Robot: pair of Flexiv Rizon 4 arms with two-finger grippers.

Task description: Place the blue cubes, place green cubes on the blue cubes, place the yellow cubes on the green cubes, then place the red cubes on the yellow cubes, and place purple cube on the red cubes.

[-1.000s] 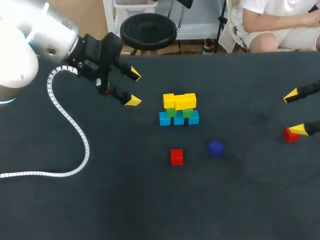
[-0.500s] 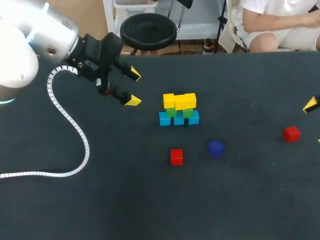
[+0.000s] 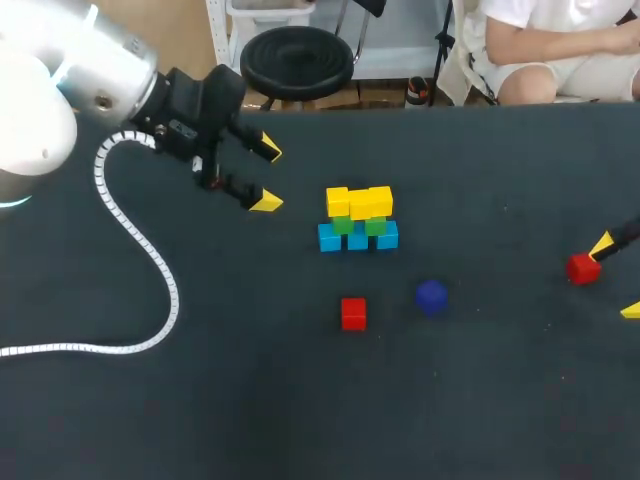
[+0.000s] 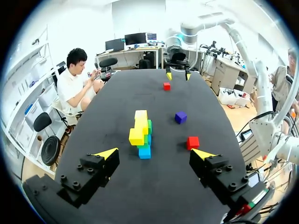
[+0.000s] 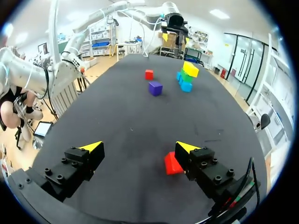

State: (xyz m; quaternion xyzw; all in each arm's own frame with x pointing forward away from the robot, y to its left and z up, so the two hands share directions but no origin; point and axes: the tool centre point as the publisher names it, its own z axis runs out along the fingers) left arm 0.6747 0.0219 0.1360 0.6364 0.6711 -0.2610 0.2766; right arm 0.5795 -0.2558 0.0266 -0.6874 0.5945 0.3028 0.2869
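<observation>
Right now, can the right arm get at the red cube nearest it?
Probably yes. The right gripper is open, the red cube lies close beside one finger, not between them; nothing else crowds it.

The right gripper [image 3: 615, 278] is cut off by the head view's edge, arm unseen; its finger partly hides a red cube [image 5: 170, 164].

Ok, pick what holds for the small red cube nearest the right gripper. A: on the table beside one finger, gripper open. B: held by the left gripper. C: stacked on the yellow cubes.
A: the small red cube lies on the black table beside one finger of the open right gripper.
</observation>
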